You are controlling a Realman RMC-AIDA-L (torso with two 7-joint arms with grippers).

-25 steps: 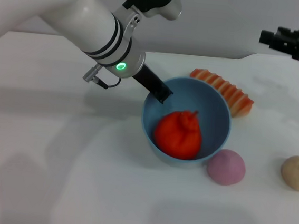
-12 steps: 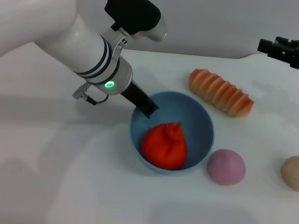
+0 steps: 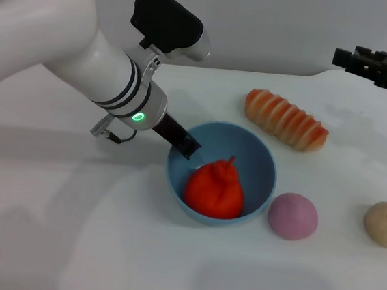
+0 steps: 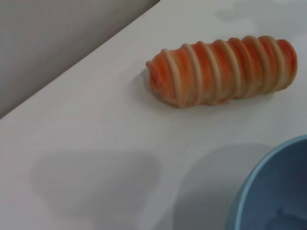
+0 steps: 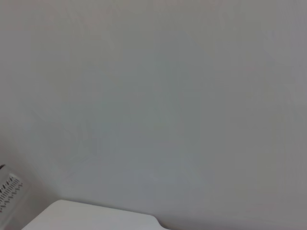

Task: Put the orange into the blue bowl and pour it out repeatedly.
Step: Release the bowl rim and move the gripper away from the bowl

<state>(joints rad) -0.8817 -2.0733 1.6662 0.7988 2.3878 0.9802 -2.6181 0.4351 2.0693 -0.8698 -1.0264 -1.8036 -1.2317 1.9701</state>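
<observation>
The red-orange lumpy orange (image 3: 215, 188) lies inside the light-blue bowl (image 3: 264, 155), which stands upright on the white table at the centre. My left gripper (image 3: 185, 144) is shut on the bowl's far-left rim, with one black finger (image 3: 178, 136) reaching down inside the wall. The left wrist view shows only a curved piece of the bowl's rim (image 4: 273, 191); the orange is hidden there. My right gripper (image 3: 346, 58) hangs parked high at the far right, away from the bowl.
A striped orange-and-cream bread loaf (image 3: 286, 120) lies behind the bowl to the right and also shows in the left wrist view (image 4: 220, 72). A pink ball (image 3: 293, 216) sits just right of the bowl. A beige ball (image 3: 385, 223) sits near the right edge.
My left arm has drawn the bowl, with the orange in it, to the left and towards me, away from the bread loaf. The right arm has not moved.
</observation>
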